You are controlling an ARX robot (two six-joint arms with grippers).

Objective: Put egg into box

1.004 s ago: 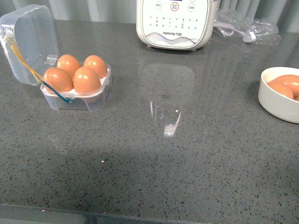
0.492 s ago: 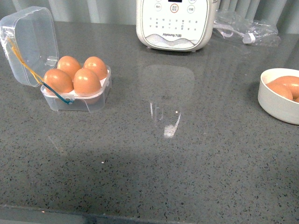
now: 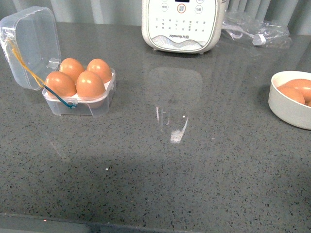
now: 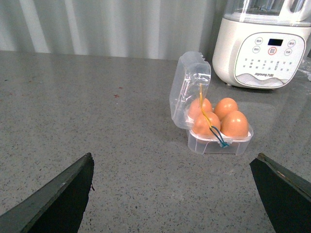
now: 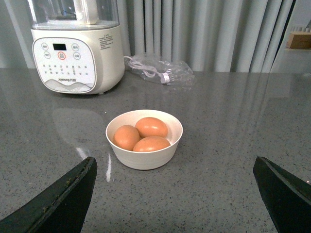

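The small clear plastic egg box (image 3: pixel 80 104) sits on the grey speckled counter (image 3: pixel 194 170), towards the left, with its hinged lid (image 3: pixel 30 43) thrown back. Smooth orange-brown eggs fill all four hollows of its white tray, and the nearest egg (image 3: pixel 90 83) stands upright. A yellow and blue cord (image 3: pixel 26 64) seems to run from the lid to the front wall. The left jaws are spread wide and grip nothing, well short of the box. The right jaws gape as wide, also empty, facing a round white bowl (image 5: pixel 143 158) holding three brown eggs. A big white cooker (image 3: pixel 183 24) stands at the back.
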